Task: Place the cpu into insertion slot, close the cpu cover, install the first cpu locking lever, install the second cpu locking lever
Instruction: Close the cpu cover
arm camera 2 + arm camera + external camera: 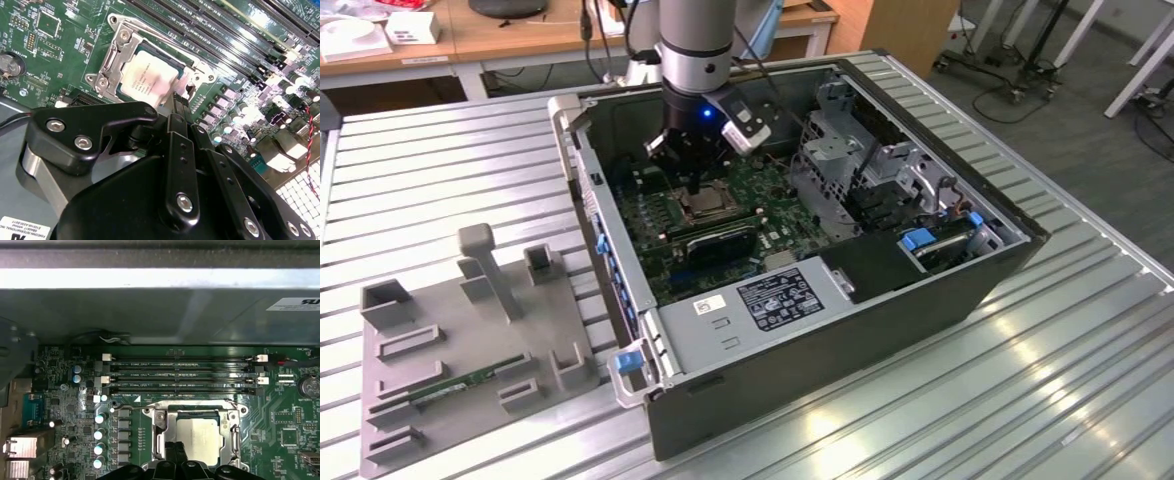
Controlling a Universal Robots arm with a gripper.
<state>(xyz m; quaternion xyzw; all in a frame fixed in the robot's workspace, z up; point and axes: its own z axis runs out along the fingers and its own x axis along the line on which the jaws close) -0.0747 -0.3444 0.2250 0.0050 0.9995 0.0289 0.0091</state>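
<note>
**The cpu**: flat, near-square chip, pale metal face up. It is seated in the insertion slot on the green motherboard. In the first wrist view its edges run square with the memory slots.

**The cpu cover**: silvery frame lying flat over the chip's margins, with the chip's face showing through its cutout.

**Gripper**: black, with its fingers drawn together at the tips. It is poised at one edge of the socket. Contact with the cover cannot be told; nothing is pinched.

**Memory slots**: four long black channels, parallel, just beside the socket.

**Computer case**: open and lying on its side on the slatted metal table. It contains the motherboard, a power supply box with a white label and a grey drive cage.

**Grey fixture tray**: on the table at the exterior view's left, close beside the case. A green memory stick lies in it.

**By view:** the exterior view gives the arm descending into the case. The second wrist view gives the fingertips against the socket's edge. The first wrist view gives the socket straight on.
</note>
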